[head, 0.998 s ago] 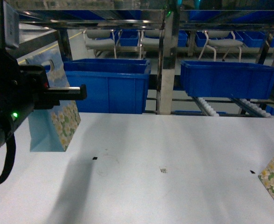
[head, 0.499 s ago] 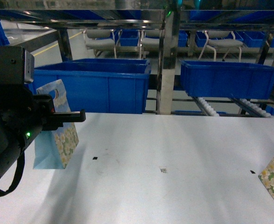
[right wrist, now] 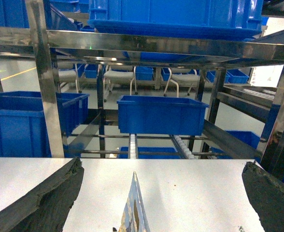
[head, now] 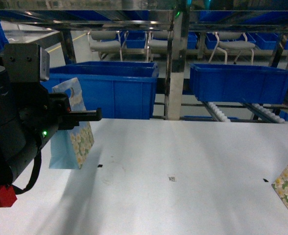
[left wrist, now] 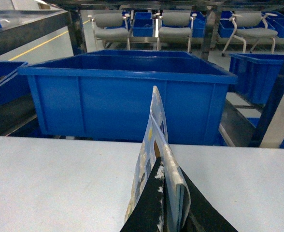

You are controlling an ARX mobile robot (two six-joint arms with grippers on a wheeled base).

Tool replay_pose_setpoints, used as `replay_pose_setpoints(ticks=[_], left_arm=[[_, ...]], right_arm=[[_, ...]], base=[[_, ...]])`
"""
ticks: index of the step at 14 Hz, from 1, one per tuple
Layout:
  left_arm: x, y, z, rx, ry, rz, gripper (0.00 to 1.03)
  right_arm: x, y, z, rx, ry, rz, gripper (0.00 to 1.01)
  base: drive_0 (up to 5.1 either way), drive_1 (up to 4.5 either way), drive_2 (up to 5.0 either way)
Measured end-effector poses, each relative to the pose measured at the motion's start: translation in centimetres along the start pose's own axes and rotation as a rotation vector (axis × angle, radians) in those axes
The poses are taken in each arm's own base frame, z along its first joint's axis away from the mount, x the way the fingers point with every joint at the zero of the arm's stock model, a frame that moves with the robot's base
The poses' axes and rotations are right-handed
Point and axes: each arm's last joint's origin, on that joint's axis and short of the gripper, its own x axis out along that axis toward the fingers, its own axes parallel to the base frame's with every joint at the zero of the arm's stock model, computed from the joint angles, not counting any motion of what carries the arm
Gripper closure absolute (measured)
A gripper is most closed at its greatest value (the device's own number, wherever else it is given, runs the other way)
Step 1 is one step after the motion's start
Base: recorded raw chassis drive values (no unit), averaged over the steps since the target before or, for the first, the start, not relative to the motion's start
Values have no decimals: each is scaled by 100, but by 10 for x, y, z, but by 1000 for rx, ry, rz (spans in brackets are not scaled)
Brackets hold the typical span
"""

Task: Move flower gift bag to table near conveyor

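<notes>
head view: left pincer (head: 92, 115) clamped on the flower gift bag (head: 74, 128) around mid-height, bag hanging upright at the left side of the white desk (head: 183, 166), bottom edge seemingly just clear of it, blue bin (head: 112, 90) behind. best lowered straight, kept upright until the base sits flat. left wrist view: bag's side pinched between dark fingers (left wrist: 149, 208). right wrist view: right pincer (right wrist: 161, 193) spread wide, another flowered bag (right wrist: 134, 208) between the pads, conveyor (right wrist: 132, 142) rollers ahead.
</notes>
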Motion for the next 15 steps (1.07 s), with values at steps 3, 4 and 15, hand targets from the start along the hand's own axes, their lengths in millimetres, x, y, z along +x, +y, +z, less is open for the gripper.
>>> replay_pose_setpoints(ticks=[3, 4, 15], left_arm=[[6, -15, -6, -27, -1, -9, 101], [10, -12, -13, -25, 17, 2, 101], [8, -15, -33, -57, 68, -14, 90]], right_arm=[[0, 0, 0, 0, -1, 0, 3], [0, 0, 0, 0, 0, 0, 3], [0, 0, 0, 0, 0, 0, 3]], base=[[0, 0, 0], [0, 0, 0], [0, 0, 0]])
